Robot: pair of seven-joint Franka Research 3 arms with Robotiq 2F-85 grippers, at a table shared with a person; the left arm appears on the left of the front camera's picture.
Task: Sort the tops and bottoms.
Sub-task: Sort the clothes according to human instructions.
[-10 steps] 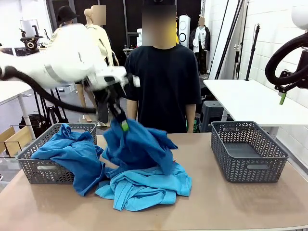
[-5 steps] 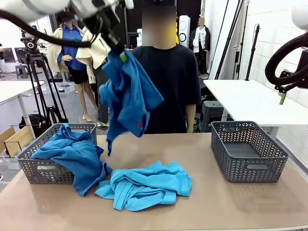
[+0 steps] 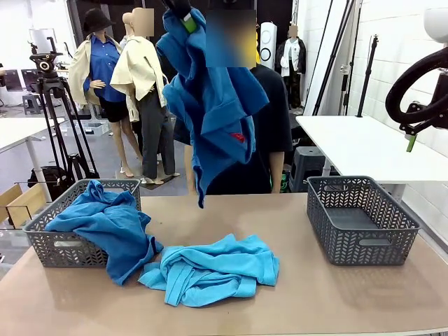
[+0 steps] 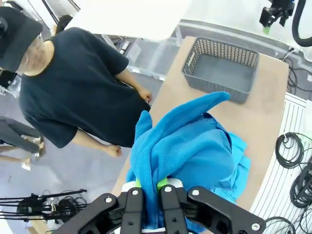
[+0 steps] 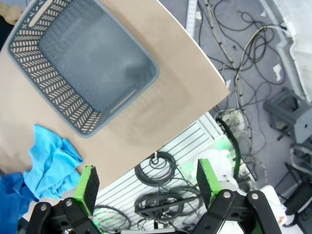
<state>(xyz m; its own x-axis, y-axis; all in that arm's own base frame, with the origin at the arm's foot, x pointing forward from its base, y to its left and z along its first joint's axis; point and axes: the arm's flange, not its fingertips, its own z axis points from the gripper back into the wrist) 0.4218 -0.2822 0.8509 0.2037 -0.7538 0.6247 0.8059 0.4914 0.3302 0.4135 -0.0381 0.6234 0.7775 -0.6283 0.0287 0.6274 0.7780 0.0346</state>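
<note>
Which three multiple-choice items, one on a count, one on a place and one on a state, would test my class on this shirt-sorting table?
1. How many grey baskets stand on the table? A one; B two; C three.
2. Where is the royal-blue shirt with the red logo? A in a basket; B flat on the table; C hanging in the air from the left end effector.
3. How is the right end effector? A open and empty; B shut on a shirt; C shut on a basket.
Key: 1 B, one stands at each end; 2 C, the shut jaws pinch its cloth high above the table; 3 A, its pads stand wide apart with nothing between.
</note>
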